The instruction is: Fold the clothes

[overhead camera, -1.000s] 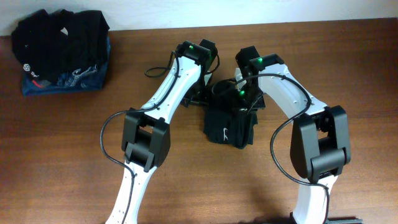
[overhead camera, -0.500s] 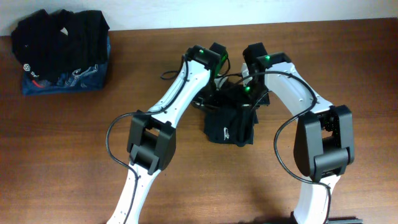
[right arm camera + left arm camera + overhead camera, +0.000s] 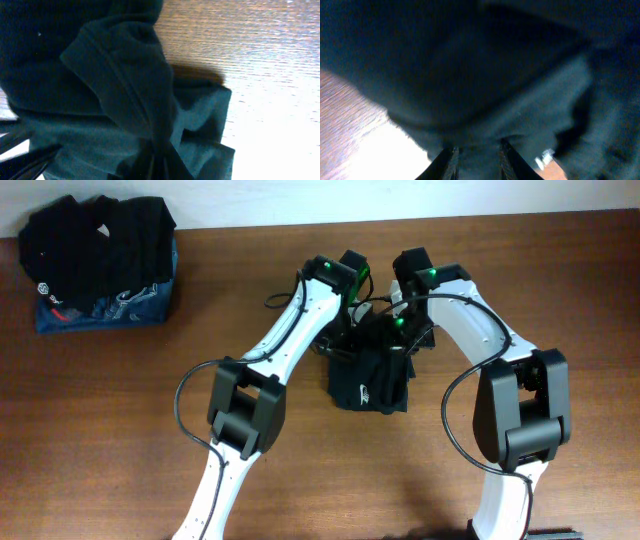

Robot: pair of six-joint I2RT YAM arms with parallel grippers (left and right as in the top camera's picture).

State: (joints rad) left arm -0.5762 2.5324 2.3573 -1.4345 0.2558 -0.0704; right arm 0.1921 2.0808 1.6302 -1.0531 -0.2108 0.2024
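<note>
The black garment lies bunched on the counter, its far edge gathered up between the two sets of jaws. The left jaws stand slightly apart with cloth caught between them. The right jaws are pressed together on a thin fold. To fold well, I judge both should lift level and carry the edge across evenly, with the cloth taut. No container shows. A stack of other garments sits well off beyond the left jaws.

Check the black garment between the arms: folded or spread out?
Folded. The black garment is a compact, layered bundle, not spread flat; the left gripper and right gripper each pinch its bunched fabric.
</note>
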